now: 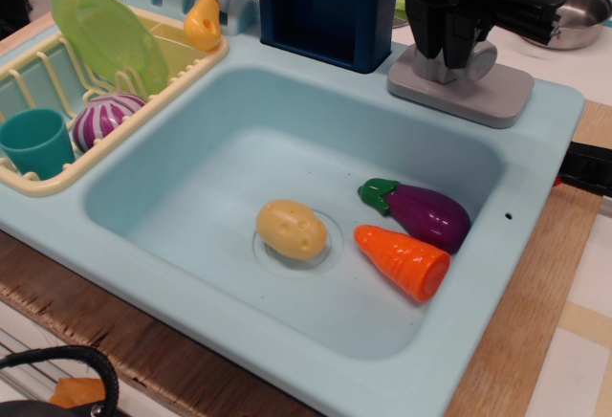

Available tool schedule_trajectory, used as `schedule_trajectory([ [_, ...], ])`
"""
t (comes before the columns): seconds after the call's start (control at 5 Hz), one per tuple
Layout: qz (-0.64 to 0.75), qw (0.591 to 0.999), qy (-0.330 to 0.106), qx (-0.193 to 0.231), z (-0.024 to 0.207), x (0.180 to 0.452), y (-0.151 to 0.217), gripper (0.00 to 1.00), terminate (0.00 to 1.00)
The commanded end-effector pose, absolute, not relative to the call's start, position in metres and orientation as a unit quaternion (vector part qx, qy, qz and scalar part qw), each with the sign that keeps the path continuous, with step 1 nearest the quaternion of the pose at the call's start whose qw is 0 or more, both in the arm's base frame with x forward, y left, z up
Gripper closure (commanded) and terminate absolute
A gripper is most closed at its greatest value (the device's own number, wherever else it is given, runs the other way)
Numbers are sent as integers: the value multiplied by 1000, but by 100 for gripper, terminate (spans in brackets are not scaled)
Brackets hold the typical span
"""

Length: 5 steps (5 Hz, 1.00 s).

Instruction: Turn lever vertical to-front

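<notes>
The grey toy faucet stands on its flat base (497, 92) at the sink's back right corner. My black gripper (449, 54) hangs down right over the faucet and covers its pipe and most of the round hub (484, 59). The slim grey lever is hidden behind the gripper's fingers (435, 39). The fingers stand close together in front of the hub. I cannot tell whether they hold anything.
The light blue sink (535, 178) holds a yellow potato (291, 230), a purple eggplant (421, 208) and an orange carrot (406, 259). A dark blue box (330, 6) stands left of the faucet. A yellow dish rack (57, 178) is at the left. A metal pot (574, 15) is at the back right.
</notes>
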<state>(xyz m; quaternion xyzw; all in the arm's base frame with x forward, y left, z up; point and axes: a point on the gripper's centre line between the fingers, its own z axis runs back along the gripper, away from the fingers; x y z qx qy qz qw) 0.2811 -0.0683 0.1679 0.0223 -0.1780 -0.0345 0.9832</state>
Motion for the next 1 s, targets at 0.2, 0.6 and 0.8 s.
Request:
schedule_trajectory([
  [0.2, 9, 998, -53, 12, 136, 240, -65, 100, 0],
  [0.6, 23, 999, -33, 15, 130, 222, -59, 100, 0],
  [0.8, 19, 1000, -16, 2, 118, 222, -57, 100, 0],
])
